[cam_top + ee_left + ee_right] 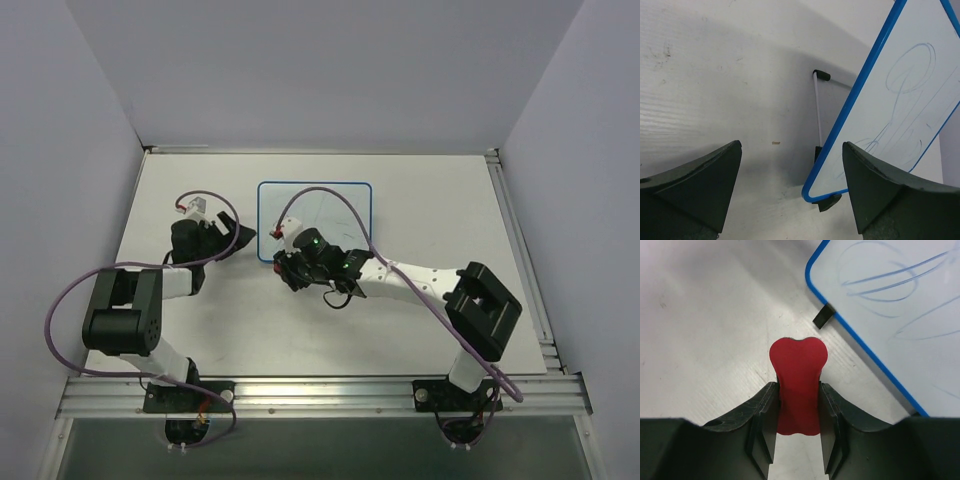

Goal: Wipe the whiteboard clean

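Right gripper (798, 402): we're clenched on the red eraser (798, 360), wrist low, whiteboard (890, 305) ahead-right.
Left gripper (791, 150): we're spread wide, holding nothing, whiteboard corner ahead-right.

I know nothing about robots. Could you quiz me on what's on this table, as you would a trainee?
1. True or false: the whiteboard is wiped clean.
2. What is pinched between the right arm's fingers? A) a blue marker B) a red eraser C) nothing
3. Fill in: the left arm's fingers stand ___ beside the board's edge, holding nothing.

Key
1. False: blue scribbles show on it.
2. B
3. open
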`<move>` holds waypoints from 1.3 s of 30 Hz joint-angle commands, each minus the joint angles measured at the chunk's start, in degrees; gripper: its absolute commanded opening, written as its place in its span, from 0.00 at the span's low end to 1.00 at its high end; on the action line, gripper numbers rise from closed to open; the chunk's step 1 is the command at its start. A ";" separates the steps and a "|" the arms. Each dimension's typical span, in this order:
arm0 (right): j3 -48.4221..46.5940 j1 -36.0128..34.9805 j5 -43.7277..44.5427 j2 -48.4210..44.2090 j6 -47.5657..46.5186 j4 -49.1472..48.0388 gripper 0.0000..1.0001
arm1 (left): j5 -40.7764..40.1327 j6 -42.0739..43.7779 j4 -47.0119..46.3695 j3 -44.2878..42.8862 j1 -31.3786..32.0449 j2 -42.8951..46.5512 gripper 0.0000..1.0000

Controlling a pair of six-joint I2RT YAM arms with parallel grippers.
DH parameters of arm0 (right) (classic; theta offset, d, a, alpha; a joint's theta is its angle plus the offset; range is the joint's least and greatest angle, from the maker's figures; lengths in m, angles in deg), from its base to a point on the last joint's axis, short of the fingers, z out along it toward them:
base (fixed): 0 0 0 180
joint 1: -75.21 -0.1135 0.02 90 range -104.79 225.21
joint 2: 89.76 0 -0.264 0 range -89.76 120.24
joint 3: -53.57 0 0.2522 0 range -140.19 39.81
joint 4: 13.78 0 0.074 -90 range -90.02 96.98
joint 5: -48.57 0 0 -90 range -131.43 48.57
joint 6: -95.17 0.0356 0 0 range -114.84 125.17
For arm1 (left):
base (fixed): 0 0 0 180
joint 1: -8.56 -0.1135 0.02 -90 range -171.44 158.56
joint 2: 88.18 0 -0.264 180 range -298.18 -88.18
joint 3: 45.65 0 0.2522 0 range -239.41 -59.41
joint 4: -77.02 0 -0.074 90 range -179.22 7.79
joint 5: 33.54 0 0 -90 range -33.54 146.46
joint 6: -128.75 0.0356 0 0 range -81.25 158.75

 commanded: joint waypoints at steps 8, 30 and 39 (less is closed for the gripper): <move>2.90 7.86 19.67 -5.74 5.27 -1.70 0.05 | 8.34 -3.98 -16.65 0.00 -0.41 -5.32 0.84; 5.54 12.70 32.34 -4.17 1.41 -14.62 0.04 | 14.14 -8.55 -30.63 -0.80 -0.33 -16.58 0.39; 2.29 12.26 28.82 2.86 1.85 -17.87 0.02 | 12.99 -6.97 -30.72 -0.09 -0.06 -15.52 0.22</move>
